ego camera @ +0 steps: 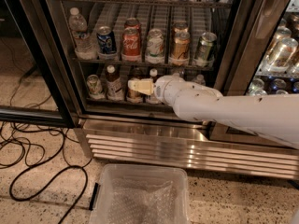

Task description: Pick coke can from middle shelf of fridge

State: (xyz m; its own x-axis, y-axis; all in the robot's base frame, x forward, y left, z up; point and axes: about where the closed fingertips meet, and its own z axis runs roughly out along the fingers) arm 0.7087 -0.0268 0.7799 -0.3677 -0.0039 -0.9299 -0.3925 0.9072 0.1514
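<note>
The coke can [131,43], red with white script, stands upright on the middle shelf [165,64] of the fridge [149,146], between a blue Pepsi can [106,39] and a pale green can [154,45]. A second red can stands right behind it. My gripper [138,86], cream-coloured at the end of the white arm, is in front of the lower rack of small bottles. It is below the coke can and slightly to its right, and touches none of the cans.
A water bottle [80,31], a gold-orange can [181,45] and a tilted can [205,46] share the middle shelf. The glass door [42,78] stands open at left. A clear plastic bin [140,195] and black cables [28,157] lie on the floor.
</note>
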